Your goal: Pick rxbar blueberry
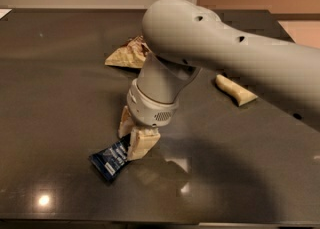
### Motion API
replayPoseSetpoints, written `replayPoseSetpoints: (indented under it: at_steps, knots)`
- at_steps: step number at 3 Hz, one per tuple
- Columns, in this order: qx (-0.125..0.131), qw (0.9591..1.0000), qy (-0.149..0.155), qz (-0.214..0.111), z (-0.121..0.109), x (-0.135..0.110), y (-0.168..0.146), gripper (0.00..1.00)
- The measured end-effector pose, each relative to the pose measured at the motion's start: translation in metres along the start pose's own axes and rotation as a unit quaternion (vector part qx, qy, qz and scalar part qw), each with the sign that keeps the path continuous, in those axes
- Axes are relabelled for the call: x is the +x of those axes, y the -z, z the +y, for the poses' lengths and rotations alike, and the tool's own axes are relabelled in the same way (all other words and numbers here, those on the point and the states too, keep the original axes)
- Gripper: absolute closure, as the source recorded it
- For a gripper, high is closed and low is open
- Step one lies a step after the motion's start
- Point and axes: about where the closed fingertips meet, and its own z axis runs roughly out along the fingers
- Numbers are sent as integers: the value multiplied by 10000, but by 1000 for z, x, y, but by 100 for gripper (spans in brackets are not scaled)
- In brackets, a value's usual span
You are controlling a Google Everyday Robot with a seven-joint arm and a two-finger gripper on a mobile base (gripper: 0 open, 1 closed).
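Pincer (133,139) is closing on one end of the rxbar blueberry (110,159). Bar sits tilted, far end low over the counter (55,88) (front-left area).

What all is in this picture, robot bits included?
dark glossy tabletop: one, near-black, fills most of the view.
flat dark navy-blue foil bar wrapper with white text: one, near the front edge, left of centre, slanted.
crinkled tan-and-brown snack bag: one, behind the arm, partly hidden.
pale yellow wavy sponge: one, right of the wrist.
grey-white robot arm: one, reaching in from the right.
gripper: one, cream fingers closing on the wrapper's upper end, low over the tabletop.
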Motion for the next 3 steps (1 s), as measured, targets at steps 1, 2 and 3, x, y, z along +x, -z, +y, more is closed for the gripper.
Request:
replayPoseSetpoints:
  at_steps: [1,2,3]
  knots:
    - [87,9999,-107,-86,2,-4,18,100]
    - [148,9996,-192,-117,4,-8,34,100]
    - [209,9994,-225,-140,7,-12,51,100]
